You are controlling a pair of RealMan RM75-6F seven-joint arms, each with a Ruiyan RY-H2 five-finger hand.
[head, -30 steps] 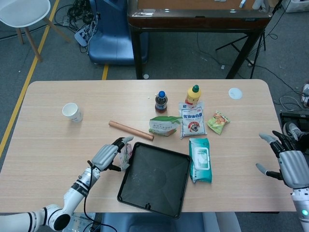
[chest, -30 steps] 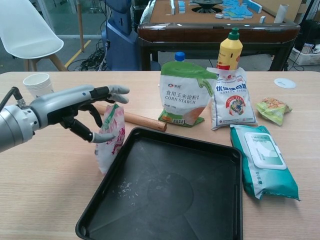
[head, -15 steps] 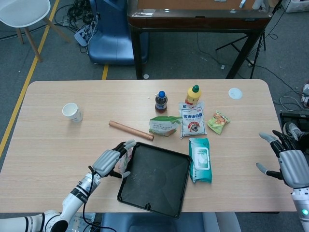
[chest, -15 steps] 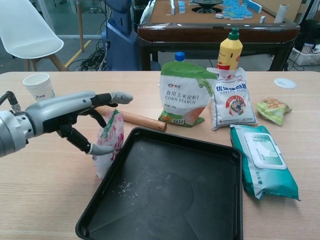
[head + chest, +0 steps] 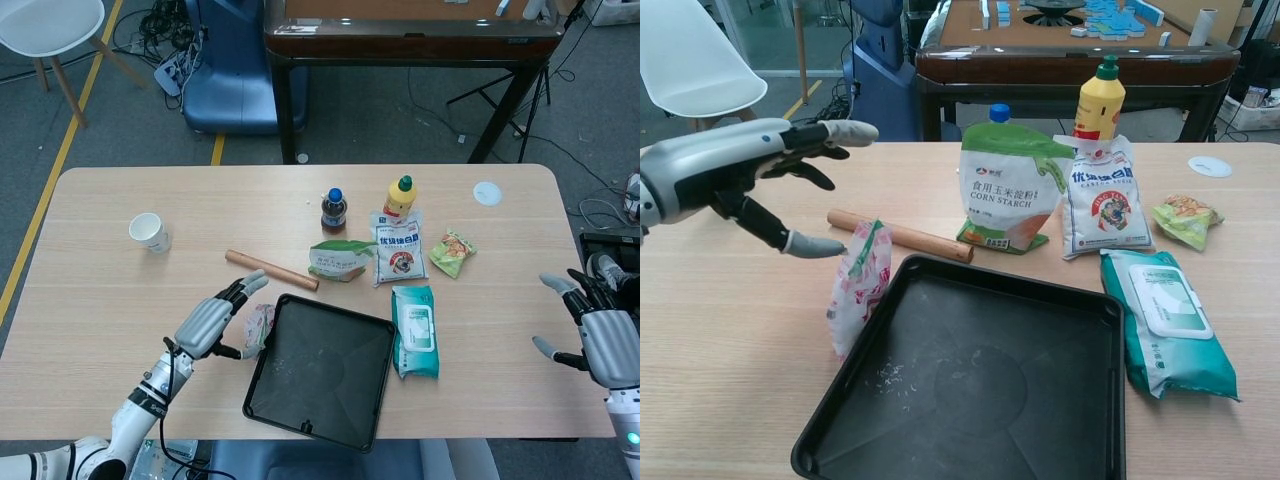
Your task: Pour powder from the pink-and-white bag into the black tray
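The pink-and-white bag (image 5: 860,288) (image 5: 259,327) stands upright on the table, leaning against the left rim of the black tray (image 5: 820,430) (image 5: 375,400). A little white powder lies on the tray's floor near that rim. My left hand (image 5: 745,180) (image 5: 210,322) hovers just left of the bag with fingers spread, holding nothing and not touching it. My right hand (image 5: 600,335) is open at the table's far right edge, away from everything.
A wooden rolling pin (image 5: 902,236) lies behind the bag. Behind the tray stand a corn starch pouch (image 5: 1008,190), a white bag (image 5: 1105,200), a yellow bottle (image 5: 1099,98) and a blue-capped bottle (image 5: 333,211). A wet-wipes pack (image 5: 1165,320) lies right of the tray. A paper cup (image 5: 148,232) stands at far left.
My left hand has let go of the pink-and-white bag and drawn back to the left and upward. The bag stays standing against the tray. The right hand is still.
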